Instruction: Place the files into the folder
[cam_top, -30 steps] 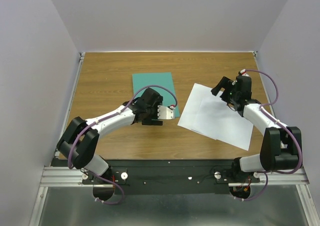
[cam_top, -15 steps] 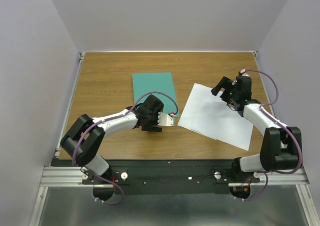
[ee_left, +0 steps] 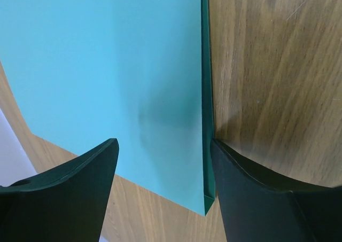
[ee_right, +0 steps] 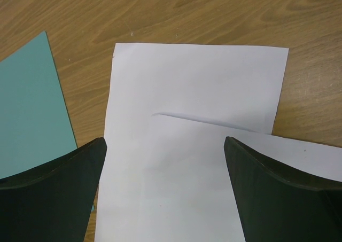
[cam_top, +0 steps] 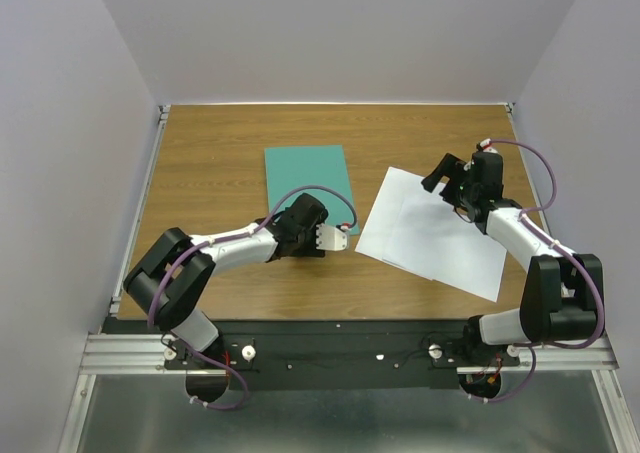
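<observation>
The teal-green folder point(cam_top: 305, 173) lies shut and flat on the wooden table, left of centre. My left gripper point(cam_top: 303, 219) is low over its near end. In the left wrist view it point(ee_left: 164, 143) is open and empty, with the jaws on either side of one folder point(ee_left: 107, 65) corner. Two white files point(cam_top: 430, 233) lie overlapped on the table to the right of the folder. My right gripper point(cam_top: 441, 174) hovers over their far edge, open and empty point(ee_right: 164, 141). The right wrist view shows the upper sheet point(ee_right: 181, 194), the lower sheet point(ee_right: 197, 73) and a folder edge point(ee_right: 29, 119).
The wooden table point(cam_top: 210, 133) is bounded by pale walls on the far, left and right sides. A metal rail point(cam_top: 340, 353) with the arm bases runs along the near edge.
My left arm has folded lower and drawn its gripper slightly nearer, down onto the folder's near end. The right arm, the files and the folder have not moved.
</observation>
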Robot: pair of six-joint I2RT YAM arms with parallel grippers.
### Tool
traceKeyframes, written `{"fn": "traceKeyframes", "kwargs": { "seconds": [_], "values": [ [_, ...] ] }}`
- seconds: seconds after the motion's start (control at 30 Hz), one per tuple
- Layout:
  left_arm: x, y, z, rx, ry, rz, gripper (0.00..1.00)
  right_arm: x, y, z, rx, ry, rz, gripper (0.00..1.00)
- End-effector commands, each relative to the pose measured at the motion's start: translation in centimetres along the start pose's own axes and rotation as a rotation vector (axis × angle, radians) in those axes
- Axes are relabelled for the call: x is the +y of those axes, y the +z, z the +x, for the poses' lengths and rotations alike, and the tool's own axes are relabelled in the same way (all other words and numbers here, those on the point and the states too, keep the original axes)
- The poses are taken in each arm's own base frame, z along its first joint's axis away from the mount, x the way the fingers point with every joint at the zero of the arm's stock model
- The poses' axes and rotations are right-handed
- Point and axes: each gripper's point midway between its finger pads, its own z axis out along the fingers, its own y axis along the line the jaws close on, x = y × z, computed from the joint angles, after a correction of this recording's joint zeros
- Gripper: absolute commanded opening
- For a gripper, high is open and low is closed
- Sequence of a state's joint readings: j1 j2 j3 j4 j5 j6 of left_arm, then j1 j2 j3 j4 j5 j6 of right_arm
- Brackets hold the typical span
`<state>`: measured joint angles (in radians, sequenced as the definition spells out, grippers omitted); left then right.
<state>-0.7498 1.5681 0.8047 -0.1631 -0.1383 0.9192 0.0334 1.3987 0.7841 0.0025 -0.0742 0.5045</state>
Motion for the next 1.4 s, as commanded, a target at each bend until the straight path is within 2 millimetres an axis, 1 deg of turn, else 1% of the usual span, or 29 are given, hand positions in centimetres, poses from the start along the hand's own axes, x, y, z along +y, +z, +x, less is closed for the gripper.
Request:
{"fn": "traceKeyframes", "kwargs": {
  "seconds": [0.0,0.07,0.13,0.17,0.2,0.27,0.33,0.37,0.43,0.53,0.57,0.63,0.67,0.73,0.77,0.87,0.9,0.93,1.03,1.07,1.1,1.13,1.17,1.2,1.23,1.27,1.3,1.37],
  "values": [
    [-0.1,0.4,0.6,0.031,0.006,-0.031,0.75,0.8,0.0,-0.9,-0.008,-0.005,-0.029,1.0],
    [-0.3,0.7,0.7,0.038,0.01,-0.03,0.71,0.9,-0.1,-1.0,-0.012,-0.005,-0.033,1.0],
    [-0.4,0.8,0.6,0.034,0.011,-0.027,0.69,1.1,-0.2,-1.1,-0.014,-0.007,-0.041,1.0],
    [-0.4,0.8,0.5,0.031,0.014,-0.028,0.66,1.1,-0.3,-1.1,-0.014,-0.005,-0.042,1.0],
    [-0.4,0.8,0.5,0.032,0.013,-0.029,0.66,1.3,-0.3,-1.0,-0.011,-0.006,-0.05,1.0],
    [-0.3,0.8,0.5,0.032,0.007,-0.038,0.6,1.4,-0.3,-1.1,-0.01,-0.006,-0.055,1.0],
    [-0.2,0.7,0.4,0.03,0.008,-0.04,0.58,1.5,-0.3,-0.9,-0.002,-0.005,-0.063,1.0],
    [-0.3,0.8,0.5,0.032,0.008,-0.038,0.53,1.5,-0.2,-0.8,0.002,-0.006,-0.064,1.0],
    [-0.4,0.8,0.5,0.03,0.01,-0.037,0.48,1.7,-0.2,-0.7,0.008,-0.003,-0.073,1.0],
    [-0.4,0.8,0.4,0.028,0.011,-0.039,0.36,1.9,-0.2,-0.5,0.018,-0.002,-0.086,1.0],
    [-0.3,0.8,0.4,0.026,0.01,-0.041,0.29,1.9,-0.2,-0.5,0.019,-0.001,-0.088,1.0],
    [-0.1,0.7,0.2,0.021,0.007,-0.047,0.2,2.1,-0.3,-0.4,0.026,0.003,-0.1,1.0],
    [-0.1,0.7,0.2,0.017,0.004,-0.048,0.12,2.3,-0.3,-0.3,0.029,0.004,-0.107,1.0],
    [0.3,0.5,0.0,0.011,-0.008,-0.06,0.01,2.9,-0.5,-0.1,0.046,0.01,-0.141,1.0],
    [0.6,0.4,-0.2,0.004,-0.014,-0.074,0.0,3.3,-0.6,-0.3,0.048,0.016,-0.156,1.0],
    [2.5,-0.2,-0.8,-0.015,-0.069,-0.158,0.0,5.1,-1.1,0.2,0.096,0.046,-0.244,1.0],
    [2.5,-0.3,-0.8,-0.015,-0.075,-0.163,0.0,6.3,-1.5,0.3,0.124,0.073,-0.297,1.0],
    [3.2,-0.5,-1.0,-0.029,-0.092,-0.192,0.0,6.7,-1.6,0.7,0.145,0.089,-0.317,1.0],
    [4.1,-1.1,-1.6,-0.059,-0.147,-0.236,0.0,9.6,-1.7,1.6,0.2,0.096,-0.394,1.0],
    [4.5,-1.4,-1.8,-0.069,-0.158,-0.248,0.0,10.9,-1.3,3.1,0.25,0.082,-0.416,1.0],
    [4.6,-1.5,-2.0,-0.076,-0.165,-0.25,0.0,11.9,-1.2,4.0,0.289,0.081,-0.443,1.0],
    [4.6,-1.7,-2.1,-0.084,-0.164,-0.248,0.0,13.2,-1.1,3.9,0.299,0.074,-0.469,1.0],
    [4.6,-1.7,-2.1,-0.089,-0.169,-0.248,0.0,13.8,-0.3,5.4,0.349,0.074,-0.469,1.0],
    [4.5,-1.7,-2.1,-0.091,-0.177,-0.249,0.0,14.4,0.1,5.8,0.36,0.085,-0.465,1.0],
    [4.7,-2.0,-2.2,-0.097,-0.178,-0.254,0.0,14.9,0.5,5.7,0.358,0.087,-0.462,1.0],
    [4.7,-2.1,-2.2,-0.101,-0.183,-0.261,0.0,15.1,1.0,6.3,0.368,0.093,-0.447,1.0],
    [4.8,-2.2,-2.3,-0.107,-0.186,-0.265,0.0,14.7,2.0,7.1,0.382,0.124,-0.41,1.0],
    [5.0,-2.6,-2.6,-0.123,-0.188,-0.271,0.0,15.4,2.8,7.8,0.395,0.153,-0.422,1.0]
  ]
}}
